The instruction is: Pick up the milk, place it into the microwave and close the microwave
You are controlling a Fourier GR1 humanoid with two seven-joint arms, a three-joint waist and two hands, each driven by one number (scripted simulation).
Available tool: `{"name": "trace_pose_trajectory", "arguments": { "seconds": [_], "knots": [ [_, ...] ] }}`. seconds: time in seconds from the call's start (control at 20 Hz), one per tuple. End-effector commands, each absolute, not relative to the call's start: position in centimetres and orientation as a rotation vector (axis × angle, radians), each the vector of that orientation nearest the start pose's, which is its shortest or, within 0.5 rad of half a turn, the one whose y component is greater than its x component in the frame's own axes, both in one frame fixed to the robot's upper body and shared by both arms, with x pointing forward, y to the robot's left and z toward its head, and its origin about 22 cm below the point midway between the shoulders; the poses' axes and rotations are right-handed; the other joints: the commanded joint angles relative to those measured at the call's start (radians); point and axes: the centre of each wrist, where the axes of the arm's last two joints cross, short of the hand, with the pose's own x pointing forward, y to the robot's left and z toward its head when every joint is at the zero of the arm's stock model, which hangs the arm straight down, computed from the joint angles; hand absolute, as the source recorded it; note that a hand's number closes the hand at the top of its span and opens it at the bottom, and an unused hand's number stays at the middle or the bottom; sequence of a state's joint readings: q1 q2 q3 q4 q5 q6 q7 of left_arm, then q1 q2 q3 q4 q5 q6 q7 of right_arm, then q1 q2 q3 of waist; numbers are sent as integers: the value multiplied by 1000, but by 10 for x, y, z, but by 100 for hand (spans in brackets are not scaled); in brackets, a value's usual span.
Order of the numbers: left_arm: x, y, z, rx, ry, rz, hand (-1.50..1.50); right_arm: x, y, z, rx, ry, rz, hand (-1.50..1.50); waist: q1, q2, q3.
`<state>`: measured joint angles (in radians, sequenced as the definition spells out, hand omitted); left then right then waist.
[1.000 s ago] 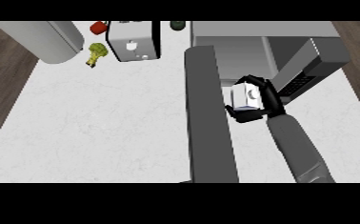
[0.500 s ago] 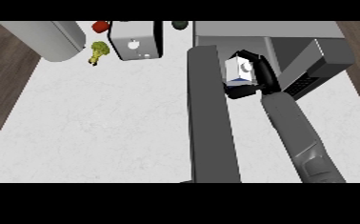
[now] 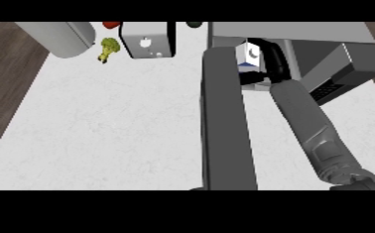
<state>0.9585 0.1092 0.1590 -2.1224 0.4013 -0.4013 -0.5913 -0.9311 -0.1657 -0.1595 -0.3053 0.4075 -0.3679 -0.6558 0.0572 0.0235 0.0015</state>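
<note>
The small white milk carton with a blue mark on its face [image 3: 250, 54] sits inside the curl of the right hand [image 3: 273, 61], whose black fingers [image 3: 275, 53] wrap round its far side and clasp it, while the thumb shows as a dark shape just under the carton's lower edge. The carton is upright, held at the mouth of the grey box-shaped microwave [image 3: 322, 41], just past the front edge of its opening; whether its base touches the microwave's floor cannot be told, since the hand hides it. On the side of the fingers away from the carton lies the microwave's darker inner wall and, further out, its black control panel [image 3: 338, 83]. The grey right forearm [image 3: 311, 123] runs from the hand down to the lower edge of the view.

Just beside the carton, on the side opposite the fingers, stands the long dark grey microwave door [image 3: 223, 123], swung open and seen edge-on, reaching down to the lower edge. Well beyond the door, on the white speckled counter [image 3: 110, 128], are a black-and-silver boxy appliance [image 3: 149, 39], a yellow-green vegetable [image 3: 108, 48] beside it, a red round object [image 3: 110, 24] at the top edge, and a pale grey cylinder [image 3: 60, 37] standing near the counter's left edge. The left hand does not show.
</note>
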Motion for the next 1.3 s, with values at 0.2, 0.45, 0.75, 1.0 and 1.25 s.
{"name": "trace_pose_trajectory", "arguments": {
  "seconds": [0.2, 0.45, 0.75, 1.0, 1.25],
  "knots": [
    [32, 326, 36, -25, -1933, 154, -150, 429, -223, 17, -739, -1812, 333, 150, 31, 30, 3],
    [30, 330, 30, -2, -1934, 127, -150, 429, -230, 17, -839, -1852, 330, -150, 54, 27, 3],
    [49, 326, 27, -34, -1929, 82, -150, 433, -233, 22, -799, -1814, 458, -150, 63, 36, 3],
    [50, 324, 28, -67, -1941, 50, -150, 431, -237, 19, -720, -1807, 430, -150, 69, 33, 4],
    [63, 314, 27, -93, -1940, 57, -150, 425, -214, 4, -563, -1842, 418, -150, 45, 26, 4]
  ]
}}
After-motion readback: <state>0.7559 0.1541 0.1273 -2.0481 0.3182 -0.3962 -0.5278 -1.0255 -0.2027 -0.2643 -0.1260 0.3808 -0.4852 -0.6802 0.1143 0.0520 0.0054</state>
